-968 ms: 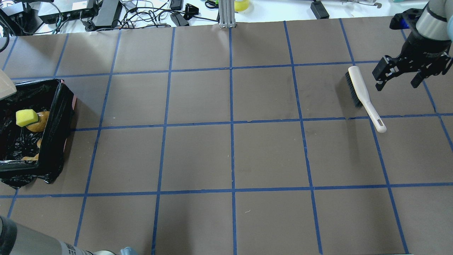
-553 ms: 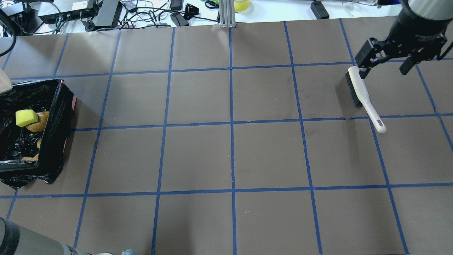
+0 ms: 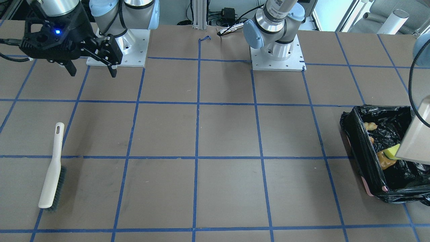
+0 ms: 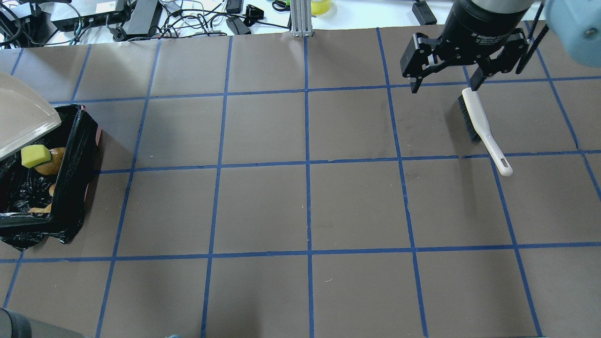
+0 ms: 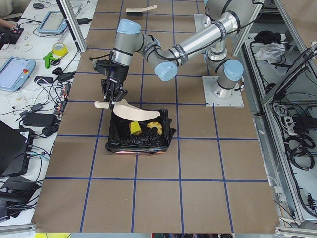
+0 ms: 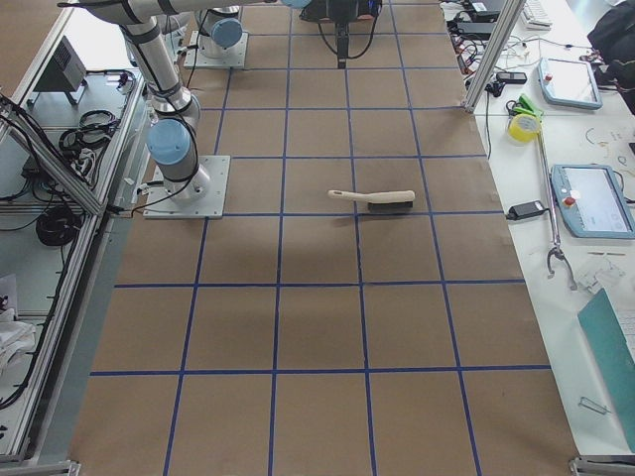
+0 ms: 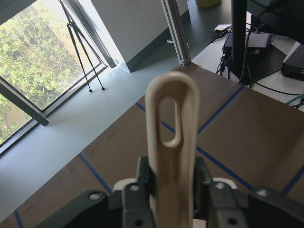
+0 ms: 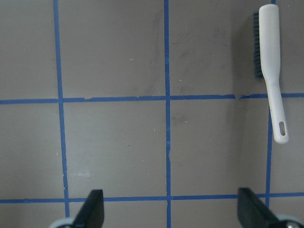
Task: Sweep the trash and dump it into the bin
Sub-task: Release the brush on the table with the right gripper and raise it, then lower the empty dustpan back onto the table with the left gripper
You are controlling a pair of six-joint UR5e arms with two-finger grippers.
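The bin [image 4: 70,164], lined with a black bag, stands at the table's left edge and also shows in the front view [image 3: 361,151]. In it lie the yellow sponge wedge [image 4: 34,156], the amber blob [image 4: 52,162] and a tan curved piece [image 3: 370,126]. My left gripper [image 7: 172,178] is shut on the handle of the beige dustpan [image 4: 23,122] and holds it tilted over the bin's far corner. My right gripper [image 4: 443,87] is open and empty, raised above the far end of the brush [image 4: 479,124], which lies on the table.
Cables, power bricks and a metal post [image 4: 300,19] line the far edge of the table. Both arm bases [image 3: 277,50] stand on the robot's side. Brown mat with a blue tape grid lies between the bin and the brush.
My right gripper has swung left and towards the far edge, from beside the brush to above its bristle end. The dustpan has come further into view over the bin.
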